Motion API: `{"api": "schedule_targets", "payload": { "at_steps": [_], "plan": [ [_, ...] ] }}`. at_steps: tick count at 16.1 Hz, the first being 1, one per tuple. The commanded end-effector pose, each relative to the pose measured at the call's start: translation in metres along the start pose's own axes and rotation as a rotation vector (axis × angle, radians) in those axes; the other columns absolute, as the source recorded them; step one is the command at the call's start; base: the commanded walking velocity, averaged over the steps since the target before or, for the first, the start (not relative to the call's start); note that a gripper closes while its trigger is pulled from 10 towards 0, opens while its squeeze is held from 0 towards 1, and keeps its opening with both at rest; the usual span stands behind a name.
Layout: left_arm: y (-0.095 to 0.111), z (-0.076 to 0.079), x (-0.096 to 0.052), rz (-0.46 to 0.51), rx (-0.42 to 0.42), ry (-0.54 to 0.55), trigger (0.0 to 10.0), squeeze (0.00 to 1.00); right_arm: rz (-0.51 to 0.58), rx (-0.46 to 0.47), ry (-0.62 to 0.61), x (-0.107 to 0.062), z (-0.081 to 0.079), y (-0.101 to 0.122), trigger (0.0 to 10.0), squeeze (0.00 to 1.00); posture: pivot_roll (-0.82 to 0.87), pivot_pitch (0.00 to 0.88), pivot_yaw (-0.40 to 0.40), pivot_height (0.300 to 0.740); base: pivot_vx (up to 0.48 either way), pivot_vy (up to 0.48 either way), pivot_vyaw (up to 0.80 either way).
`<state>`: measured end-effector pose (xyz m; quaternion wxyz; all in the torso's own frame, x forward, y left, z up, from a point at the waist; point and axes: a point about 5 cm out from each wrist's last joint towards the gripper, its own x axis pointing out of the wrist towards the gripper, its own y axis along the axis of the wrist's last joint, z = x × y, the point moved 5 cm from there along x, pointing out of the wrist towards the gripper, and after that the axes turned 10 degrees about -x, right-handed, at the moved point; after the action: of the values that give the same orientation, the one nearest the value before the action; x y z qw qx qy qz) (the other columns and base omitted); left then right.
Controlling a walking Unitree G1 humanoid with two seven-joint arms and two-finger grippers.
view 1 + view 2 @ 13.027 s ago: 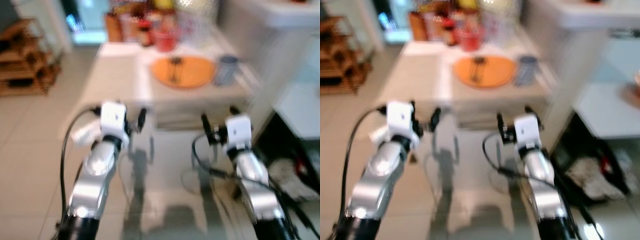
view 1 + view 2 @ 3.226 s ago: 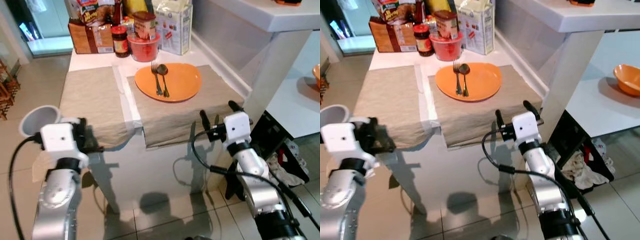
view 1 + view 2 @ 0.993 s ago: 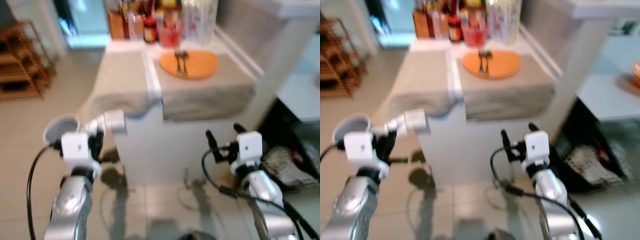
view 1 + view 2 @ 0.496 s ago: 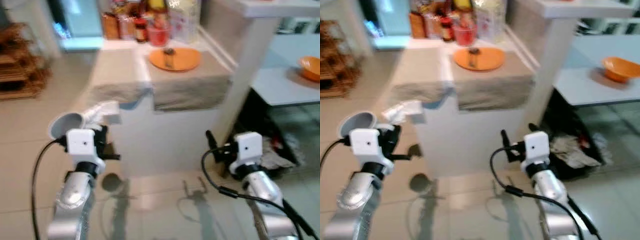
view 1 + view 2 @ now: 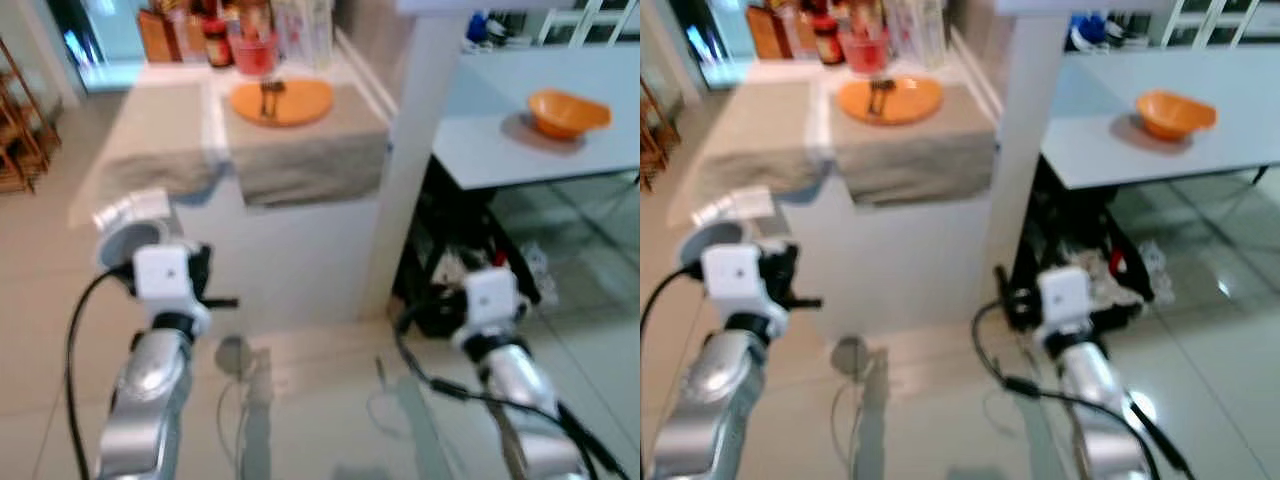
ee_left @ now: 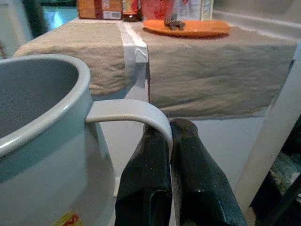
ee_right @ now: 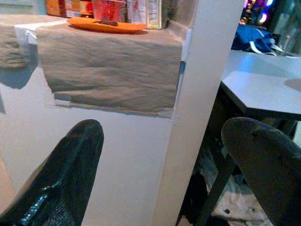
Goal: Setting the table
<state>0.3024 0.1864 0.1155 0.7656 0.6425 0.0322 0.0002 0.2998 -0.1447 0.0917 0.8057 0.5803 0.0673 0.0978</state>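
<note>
One pale grey mug [image 6: 42, 141], held by its handle in the left hand [image 6: 171, 141], fingers pressed together on it, low before the table [image 5: 300, 170] edge. A small label low on the mug, unreadable. Right hand [image 7: 174, 155] spread apart, empty. Orange plate [image 5: 281, 100] with cutlery on the beige cloth [image 5: 300, 150]; open tiled floor [image 5: 320, 400] below.

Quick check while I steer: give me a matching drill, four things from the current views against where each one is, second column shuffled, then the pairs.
Things
1. mug
2. orange plate
3. orange bowl
4. right gripper

Places
A. alone on the pale table at the robot's right
B. held by its handle in the left gripper
C. on a beige placemat, cutlery lying on it
D. open, holding nothing, facing the counter's front

Pairs: 1-B, 2-C, 3-A, 4-D
</note>
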Motion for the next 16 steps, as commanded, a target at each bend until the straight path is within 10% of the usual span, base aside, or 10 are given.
{"api": "schedule_targets", "payload": {
  "at_steps": [1, 16],
  "plan": [
    [0.001, 0.006, 0.004, -0.001, 0.002, -0.005, 0.0, 0.00, 0.002, -0.028, -0.019, 0.001, 0.008, 0.002, 10.0, 0.00, -0.09, 0.000, 0.029, 0.736, 0.259, -0.401, 0.00],
    [-0.004, 0.016, 0.010, -0.019, 0.004, -0.024, 0.0, 0.00, -0.016, -0.045, -0.028, 0.000, 0.011, -0.007, 10.0, 0.00, -0.10, 0.000, 0.037, 0.736, 0.255, -0.404, 0.26]
  ]
}}
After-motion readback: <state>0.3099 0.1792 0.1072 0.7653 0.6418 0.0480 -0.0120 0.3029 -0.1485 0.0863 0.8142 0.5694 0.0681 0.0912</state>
